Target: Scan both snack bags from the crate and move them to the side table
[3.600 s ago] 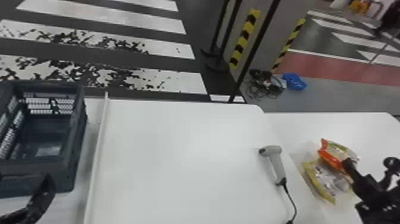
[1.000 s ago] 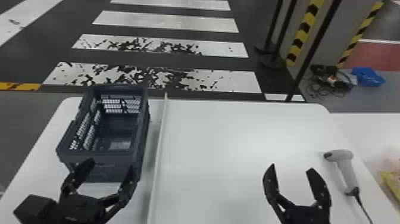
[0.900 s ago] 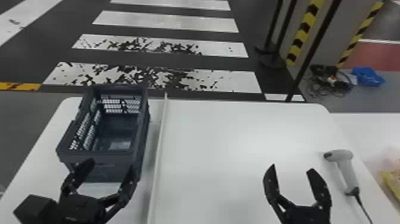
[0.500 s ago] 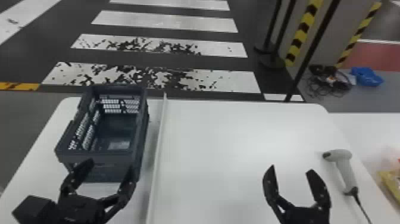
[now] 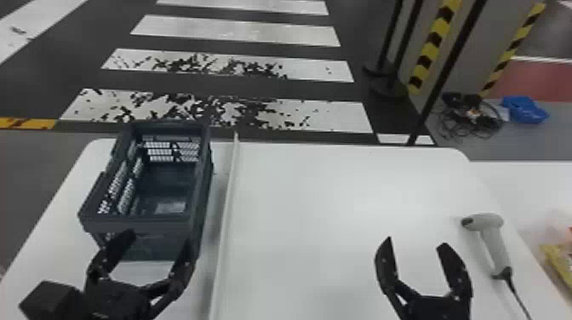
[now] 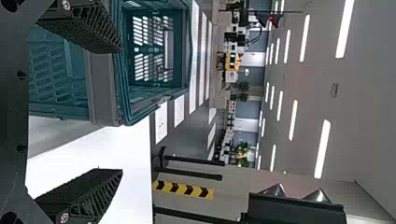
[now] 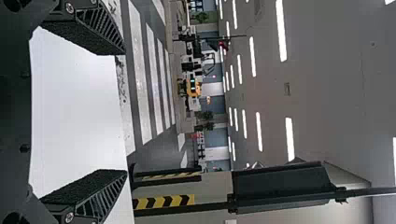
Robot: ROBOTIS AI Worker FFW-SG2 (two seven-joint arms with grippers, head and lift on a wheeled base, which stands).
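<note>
Snack bags (image 5: pixel 561 260) on the side table (image 5: pixel 527 183) at right, partly cut off, probably placed there as already scanned. Left gripper (image 5: pixel 157 241) spread and holding nothing, by the near wall of the crate (image 5: pixel 140 224); right gripper (image 5: pixel 417 241) likewise released, above the near table (image 5: pixel 336 221). Scanner (image 5: pixel 493 240) close to the right edge, easily knocked; wide room from there left to the divider (image 5: pixel 227 212).

White crosswalk stripes (image 5: pixel 240 30) on dark floor (image 5: pixel 221 85); reddish patch (image 5: pixel 536 81); yellow-black tape (image 5: pixel 434 40); grey ceiling (image 6: pixel 364 102), lit strip lights (image 6: pixel 322 149).
</note>
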